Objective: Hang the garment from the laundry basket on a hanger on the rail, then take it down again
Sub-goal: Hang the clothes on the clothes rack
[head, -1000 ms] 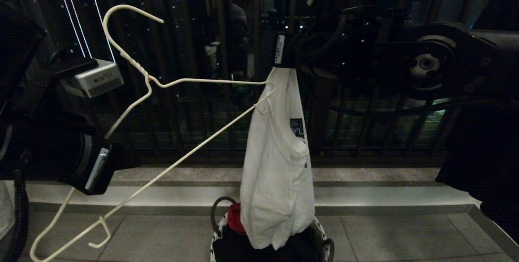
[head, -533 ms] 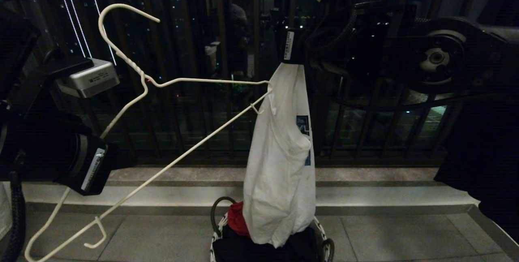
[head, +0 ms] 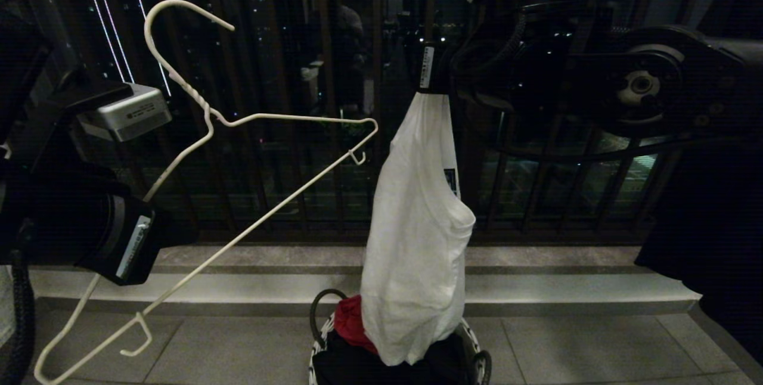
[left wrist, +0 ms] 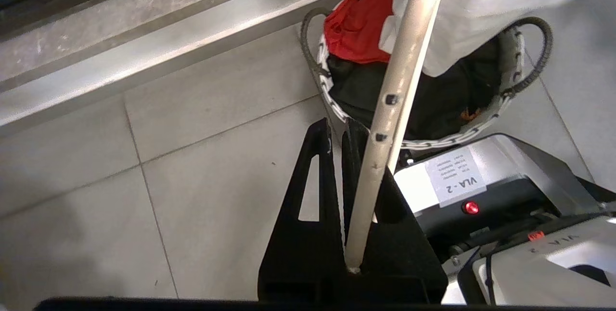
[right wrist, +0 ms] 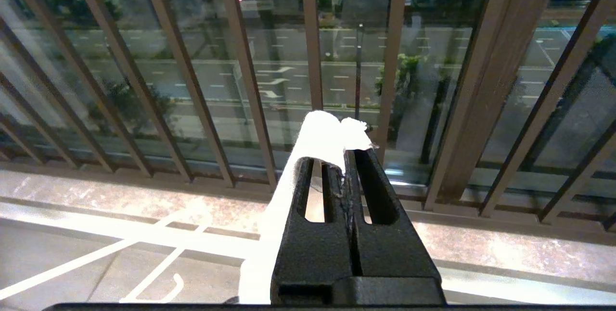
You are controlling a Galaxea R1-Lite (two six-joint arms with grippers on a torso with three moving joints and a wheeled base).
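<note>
Night-dark balcony railing (head: 334, 105) behind: right tool (head: 430, 78) pinches the garment (head: 417, 242) above the laundry basket (head: 477, 352); left tool (left wrist: 342, 133) clamps the hanger (head: 250, 120). Threading comes next, the hanger's free end into the neck opening.

I count one hanger (head: 238, 152), one white garment (head: 414, 242), one basket (left wrist: 510, 109), one red cloth (left wrist: 365, 22).

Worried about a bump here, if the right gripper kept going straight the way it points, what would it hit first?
Probably the balcony railing. The right gripper, shut on the T-shirt, points at its bars with nothing visible between, though the gap is hard to judge.
</note>
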